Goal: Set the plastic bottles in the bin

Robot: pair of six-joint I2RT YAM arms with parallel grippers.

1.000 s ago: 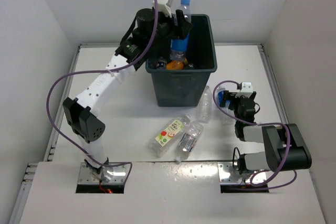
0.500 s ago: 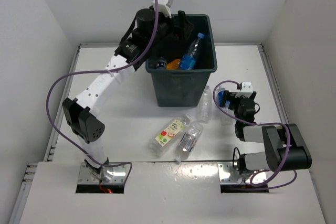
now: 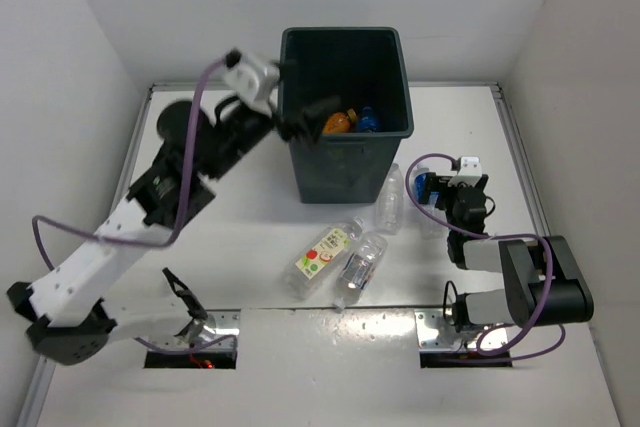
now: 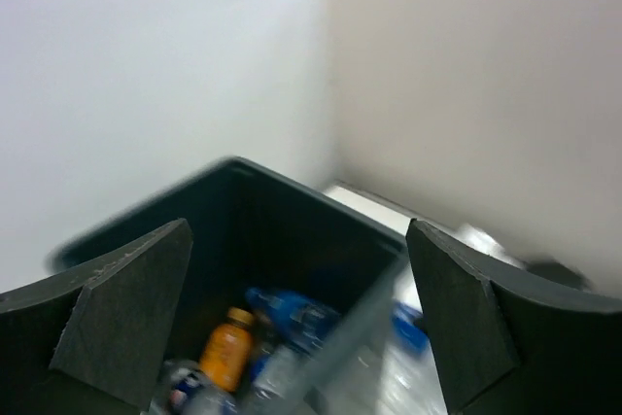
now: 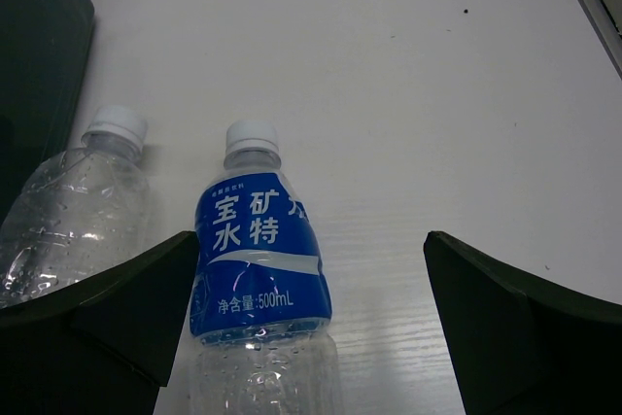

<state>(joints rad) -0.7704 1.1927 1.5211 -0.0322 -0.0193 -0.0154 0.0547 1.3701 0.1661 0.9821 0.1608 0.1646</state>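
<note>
A white worktop [image 3: 250, 187] stands boxed in by plain white walls [image 3: 180, 7] on three sides. Pale metal rails [image 3: 518, 157] run along its left and right edges. The light is even.

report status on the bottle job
Left claw open, empty, at the bin rim. Right claw open over the blue-labelled bottle, clear bottle close beside it. Four bottles on table, others binned.

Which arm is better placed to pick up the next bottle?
Right. The right end effector, open, is lined up on the blue-labelled bottle; the left end effector is up by the bin, well away from it.
</note>
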